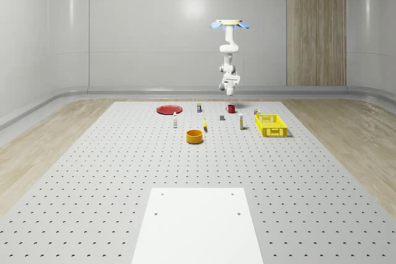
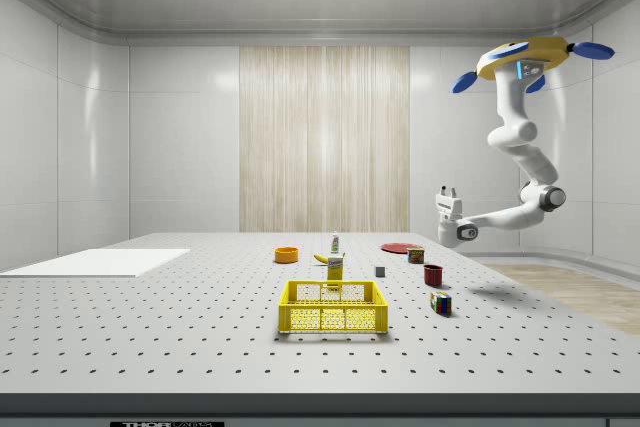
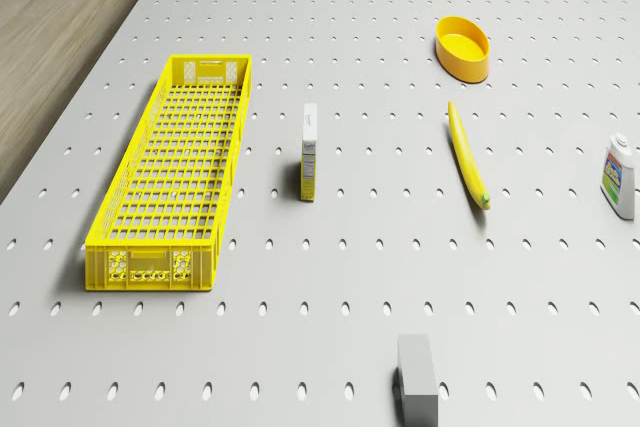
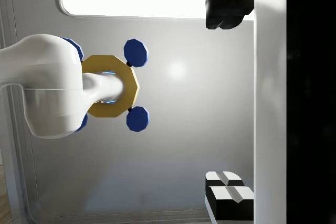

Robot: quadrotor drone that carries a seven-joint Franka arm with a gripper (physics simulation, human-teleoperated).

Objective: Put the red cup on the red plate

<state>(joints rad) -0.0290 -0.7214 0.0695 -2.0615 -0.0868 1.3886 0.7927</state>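
The red cup (image 1: 231,109) (image 2: 433,274) stands upright near the far edge of the perforated table. The flat red plate (image 1: 168,110) (image 2: 397,247) lies to the whole-scene view's left of it, some way off. The drone (image 1: 230,25) (image 2: 525,59) hovers high above the cup's area, with its arm hanging down and bent. My gripper (image 1: 230,85) (image 2: 447,191) is well above the cup and points upward. In the wrist view it faces the ceiling and the drone (image 4: 110,85). Its fingers (image 4: 228,198) stand far apart, open, with nothing between them.
A yellow crate (image 1: 271,125) (image 3: 175,167) sits at the whole-scene view's right. An orange bowl (image 1: 195,136) (image 3: 462,47), a banana (image 3: 467,155), a small carton (image 3: 310,150), a grey block (image 3: 417,377), a white bottle (image 3: 620,177) and a colour cube (image 2: 440,302) dot the table. A white panel (image 1: 198,224) lies at the front.
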